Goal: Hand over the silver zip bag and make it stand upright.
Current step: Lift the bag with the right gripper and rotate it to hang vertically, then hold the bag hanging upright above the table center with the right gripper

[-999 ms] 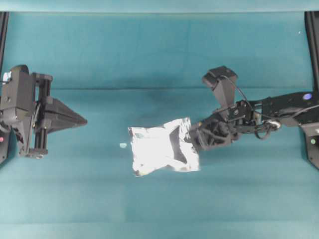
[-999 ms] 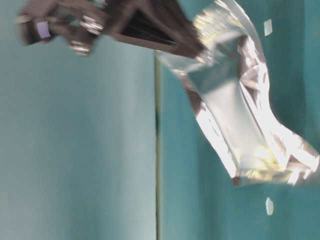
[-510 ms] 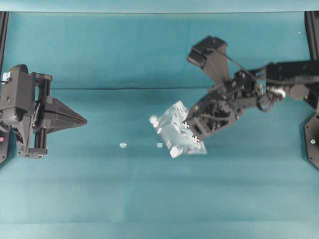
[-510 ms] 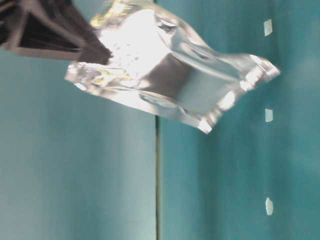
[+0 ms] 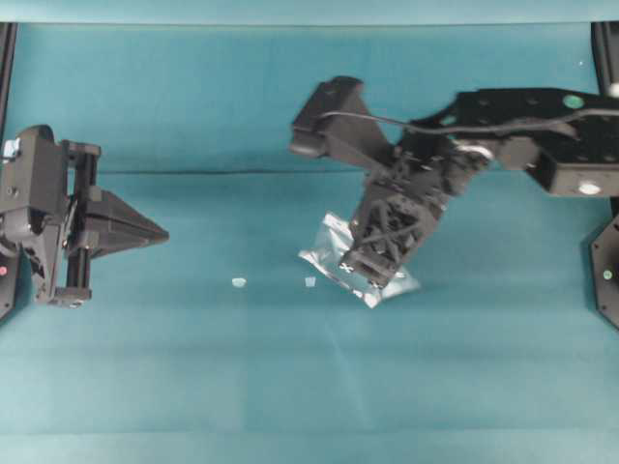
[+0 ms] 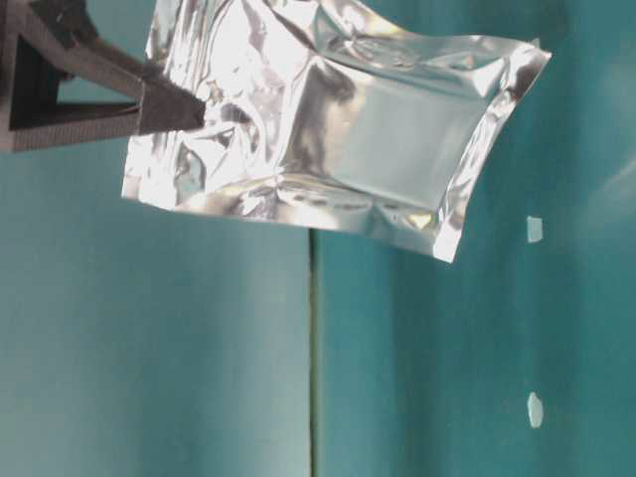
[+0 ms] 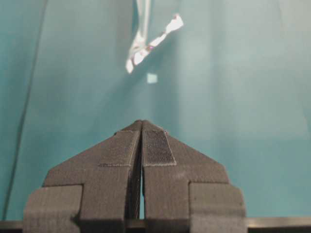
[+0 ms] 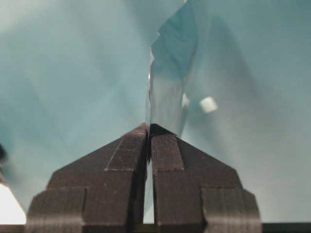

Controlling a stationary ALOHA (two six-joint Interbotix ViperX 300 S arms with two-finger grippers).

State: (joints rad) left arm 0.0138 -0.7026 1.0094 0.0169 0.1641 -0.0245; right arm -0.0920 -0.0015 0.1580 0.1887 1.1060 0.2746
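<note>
The silver zip bag hangs in the air above the middle of the teal table, crinkled and shiny. My right gripper is shut on one edge of it and points down and to the left. The table-level view shows the bag broadside, with a right fingertip clamped at its edge. From the right wrist the foil runs edge-on out of the shut gripper. My left gripper rests far to the left, shut on nothing. Its wrist view shows the shut tips and the bag far ahead.
Two tiny white scraps lie on the cloth between the grippers. A dark seam crosses the table cover. Black frame posts stand at the far corners.
My right arm has risen and swung left and back, carrying the bag with it. The bag has turned from facing up to hanging nearly edge-on from above. The left arm has stayed still.
</note>
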